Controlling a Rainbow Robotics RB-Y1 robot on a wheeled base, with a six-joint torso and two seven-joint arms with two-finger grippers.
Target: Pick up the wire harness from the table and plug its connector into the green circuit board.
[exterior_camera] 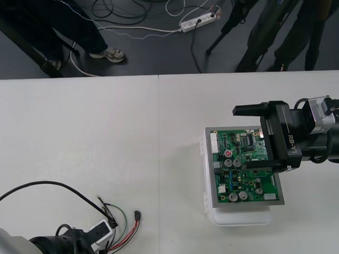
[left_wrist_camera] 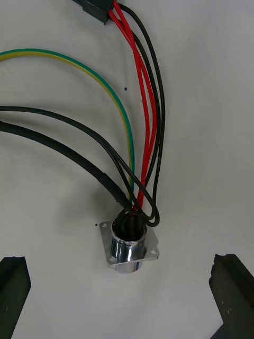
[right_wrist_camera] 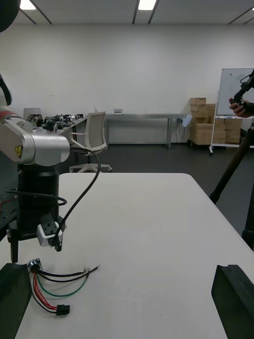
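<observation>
The wire harness (exterior_camera: 124, 231) lies on the table at the front left, its red and some black wires curling to a small black plug (exterior_camera: 138, 215). My left gripper (exterior_camera: 104, 241) hovers right over its round metal socket (left_wrist_camera: 129, 246), fingers (left_wrist_camera: 13, 286) open on either side of the flange. The plug (left_wrist_camera: 98, 8) lies beyond the socket, at the end of the red wires (left_wrist_camera: 145, 106). The green circuit board (exterior_camera: 243, 172) sits on its white base (exterior_camera: 242, 218) at the right. My right gripper (exterior_camera: 252, 138) is open over the board's right part, facing the harness (right_wrist_camera: 58, 286).
A thick black cable (exterior_camera: 43, 187) from the left arm loops through the air to its wrist. The table's far edge (exterior_camera: 156, 75) borders dark floor with cables and a power strip.
</observation>
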